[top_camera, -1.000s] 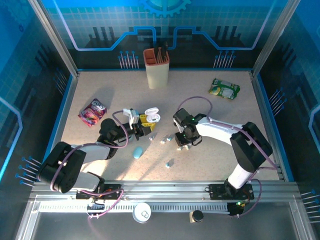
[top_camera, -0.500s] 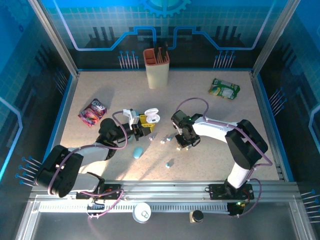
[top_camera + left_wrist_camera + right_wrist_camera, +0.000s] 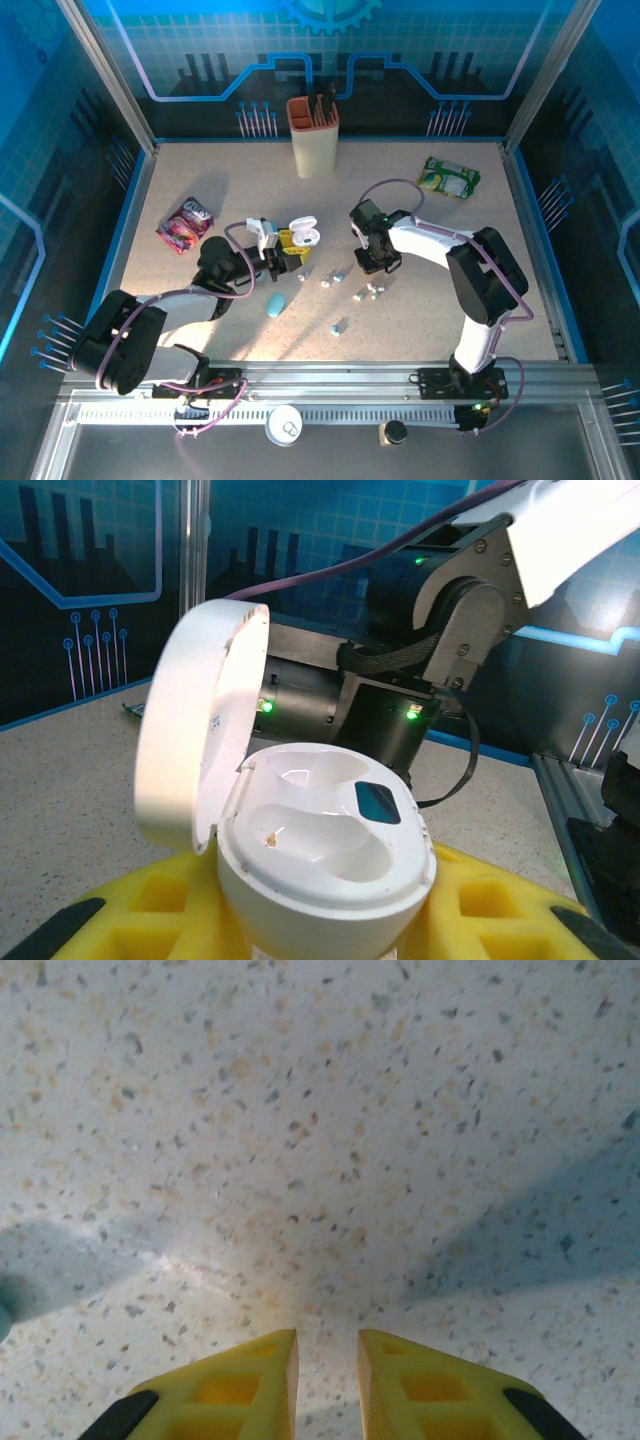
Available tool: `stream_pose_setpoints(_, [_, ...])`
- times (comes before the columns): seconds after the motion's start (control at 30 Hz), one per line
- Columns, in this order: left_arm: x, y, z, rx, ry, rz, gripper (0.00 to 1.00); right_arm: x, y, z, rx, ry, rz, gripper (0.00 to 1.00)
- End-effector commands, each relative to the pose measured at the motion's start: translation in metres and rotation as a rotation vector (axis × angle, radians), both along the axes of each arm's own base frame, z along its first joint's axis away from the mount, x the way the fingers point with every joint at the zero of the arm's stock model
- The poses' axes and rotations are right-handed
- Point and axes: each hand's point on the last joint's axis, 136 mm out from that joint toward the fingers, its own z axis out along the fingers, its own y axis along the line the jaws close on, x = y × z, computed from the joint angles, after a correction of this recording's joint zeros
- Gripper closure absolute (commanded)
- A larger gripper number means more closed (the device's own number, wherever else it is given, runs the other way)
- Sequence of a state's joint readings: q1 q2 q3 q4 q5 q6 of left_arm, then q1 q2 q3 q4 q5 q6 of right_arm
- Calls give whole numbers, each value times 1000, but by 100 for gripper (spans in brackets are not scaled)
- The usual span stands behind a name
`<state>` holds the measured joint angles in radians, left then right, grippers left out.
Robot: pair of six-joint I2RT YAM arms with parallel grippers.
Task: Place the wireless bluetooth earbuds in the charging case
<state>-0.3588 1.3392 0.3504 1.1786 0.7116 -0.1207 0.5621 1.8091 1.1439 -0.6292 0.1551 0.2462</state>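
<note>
On your speckled table [image 3: 450,300], your left gripper [image 3: 322,925] pinches the white charging case [image 3: 325,855] between yellow fingers [image 3: 150,910]. The case stands upright, mouth facing up, with its lid open and raised at one side. Your right gripper [image 3: 327,1365] hangs just above bare tabletop, nearly pressed together and empty. The earbuds [image 3: 375,290] lie scattered between the grippers, too small to tell which way their stems point.
</note>
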Motion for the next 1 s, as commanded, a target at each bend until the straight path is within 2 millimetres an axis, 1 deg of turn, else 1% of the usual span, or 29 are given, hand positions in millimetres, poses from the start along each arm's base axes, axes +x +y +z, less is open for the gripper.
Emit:
stream_pose_setpoints(0.0, [-2, 6, 7, 0, -53, 23, 65, -4, 2, 8, 8, 5, 20, 73])
stream_pose_setpoints(0.13, [-4, 7, 7, -2, -54, 27, 65, -17, -6, 17, 0, -18, 7, 65])
stream_pose_setpoints(0.23, [-4, 7, 5, 0, -51, 27, 64, -29, 0, 19, -7, -17, 17, 64])
stream_pose_setpoints(0.4, [-5, 7, 6, -2, -58, 26, 65, -40, 8, 12, -56, -18, 34, 65])
stream_pose_setpoints(0.67, [-9, 7, 4, -3, -48, 12, 65, -54, 7, -7, -85, 34, 35, 67])
stream_pose_setpoints(0.8, [-9, 8, 5, -4, -54, 18, 65, -57, 6, -12, -94, 53, 37, 70])
stream_pose_setpoints(0.97, [-8, 8, 5, -3, -60, 20, 64, -56, 7, -14, -88, 51, 36, 76])
